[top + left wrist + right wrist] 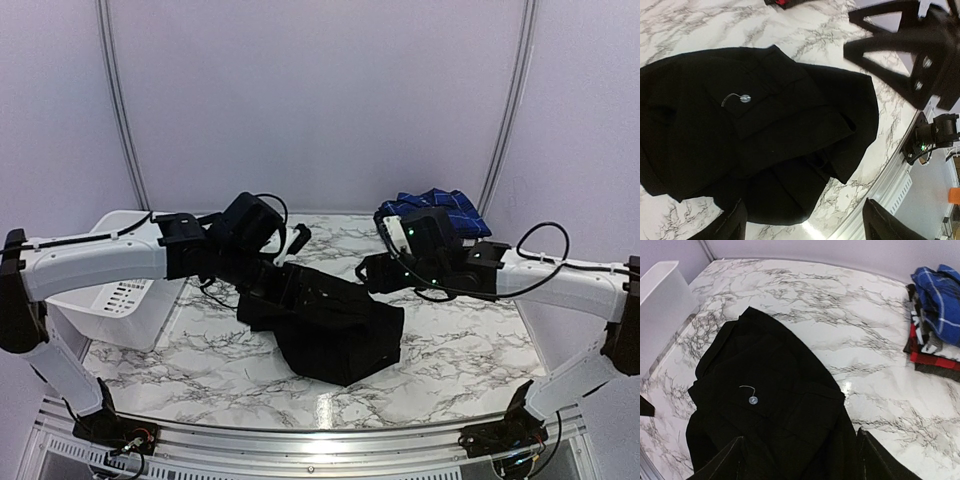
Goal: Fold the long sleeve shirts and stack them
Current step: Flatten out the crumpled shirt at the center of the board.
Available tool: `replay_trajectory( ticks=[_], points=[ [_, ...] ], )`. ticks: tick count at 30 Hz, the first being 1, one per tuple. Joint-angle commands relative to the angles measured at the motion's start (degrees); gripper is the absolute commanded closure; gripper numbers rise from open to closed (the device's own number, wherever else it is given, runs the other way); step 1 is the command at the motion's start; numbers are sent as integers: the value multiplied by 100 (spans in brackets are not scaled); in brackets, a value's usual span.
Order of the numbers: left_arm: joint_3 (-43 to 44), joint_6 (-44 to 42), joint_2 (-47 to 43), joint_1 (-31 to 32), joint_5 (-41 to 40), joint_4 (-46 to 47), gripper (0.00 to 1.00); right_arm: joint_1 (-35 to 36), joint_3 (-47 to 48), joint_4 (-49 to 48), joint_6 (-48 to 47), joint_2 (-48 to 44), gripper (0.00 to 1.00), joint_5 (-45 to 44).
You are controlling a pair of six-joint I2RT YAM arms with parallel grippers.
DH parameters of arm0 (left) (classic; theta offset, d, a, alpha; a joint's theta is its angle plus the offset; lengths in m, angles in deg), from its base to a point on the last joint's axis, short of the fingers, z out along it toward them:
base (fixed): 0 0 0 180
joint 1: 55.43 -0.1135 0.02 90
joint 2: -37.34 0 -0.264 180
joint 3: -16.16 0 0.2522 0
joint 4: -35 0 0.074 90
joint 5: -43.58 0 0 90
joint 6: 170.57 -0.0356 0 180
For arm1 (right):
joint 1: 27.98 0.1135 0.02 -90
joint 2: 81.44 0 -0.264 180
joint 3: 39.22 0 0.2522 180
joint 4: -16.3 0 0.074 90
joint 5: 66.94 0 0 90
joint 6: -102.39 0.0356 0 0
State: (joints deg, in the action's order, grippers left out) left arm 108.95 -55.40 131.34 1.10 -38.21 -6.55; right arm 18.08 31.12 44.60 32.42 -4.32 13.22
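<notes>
Left gripper (pixel 804 204) and right gripper (pixel 800 435) are both held wide open above one crumpled black shirt (pixel 765 390), spread directly beneath them; three folded plaid shirts (pixel 935 305) are stacked ahead-right of the right gripper.

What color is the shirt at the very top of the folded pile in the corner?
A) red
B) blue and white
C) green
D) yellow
B: the blue-and-white plaid shirt lies on top, with the red plaid shirt lower down under it.
</notes>
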Motion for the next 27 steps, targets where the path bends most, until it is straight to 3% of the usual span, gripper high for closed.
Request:
replay_trajectory(
  ticks=[1,6,12,18,23,27],
  points=[
    [-534,537,-685,-225,-758,225,21,519,610,-80,-391,620,32,219],
    [-1162,936,-848,-533,-878,321,31,735,1265,82,-550,1634,34,280],
    [-1493,1087,-952,-561,-868,476,31,786,1962,325,-592,2515,30,285],
    [-1653,1155,-956,-560,-768,609,31,834,1823,359,-414,2677,28,214],
    [-1638,1203,-774,-554,-352,838,33,811,1692,317,-203,2660,44,39],
    [-1627,1270,-596,-529,-117,1053,36,768,1631,279,-99,2599,62,-20]
  ],
)
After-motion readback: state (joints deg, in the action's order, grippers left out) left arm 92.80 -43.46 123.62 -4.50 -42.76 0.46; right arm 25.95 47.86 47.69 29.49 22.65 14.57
